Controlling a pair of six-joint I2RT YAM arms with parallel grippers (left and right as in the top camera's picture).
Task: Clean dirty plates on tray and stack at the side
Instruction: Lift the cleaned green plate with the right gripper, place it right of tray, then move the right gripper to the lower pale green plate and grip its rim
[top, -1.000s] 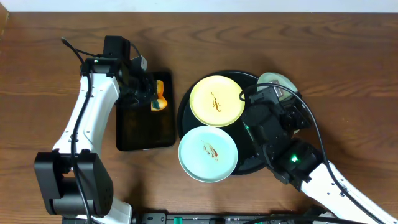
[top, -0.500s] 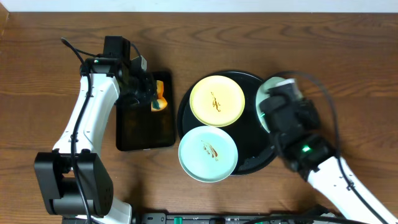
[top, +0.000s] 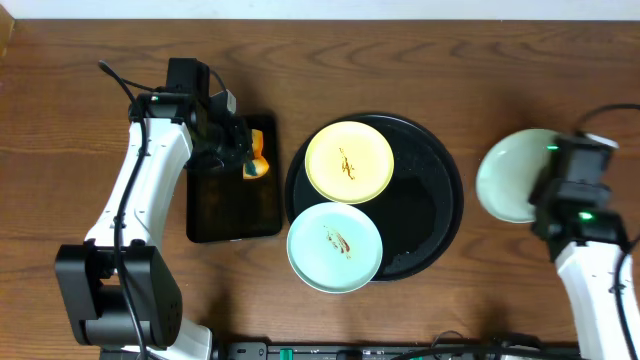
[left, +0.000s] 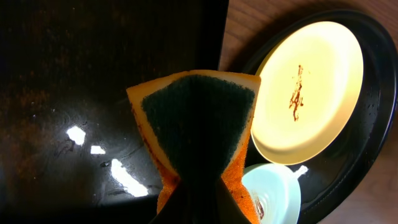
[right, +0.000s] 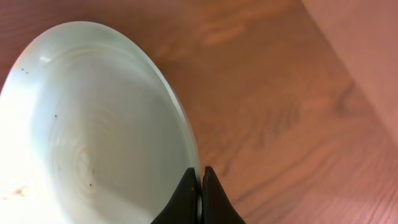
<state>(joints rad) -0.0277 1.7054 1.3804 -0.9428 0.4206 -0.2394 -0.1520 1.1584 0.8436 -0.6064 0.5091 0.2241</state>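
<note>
My right claw (right: 200, 183) pinches the rim of one mint plate (top: 508, 176), off the round tray (top: 432, 200), which holds the yellow plate (top: 349, 162) and second mint plate (top: 335, 246). My left claw (left: 199, 194) grips the sponge (left: 199, 118) over the rectangular tray (top: 230, 215).

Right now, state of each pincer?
Left pincer: shut on the orange sponge with a dark green scouring face.
Right pincer: shut on the rim of the pale mint-white round plate.
</note>
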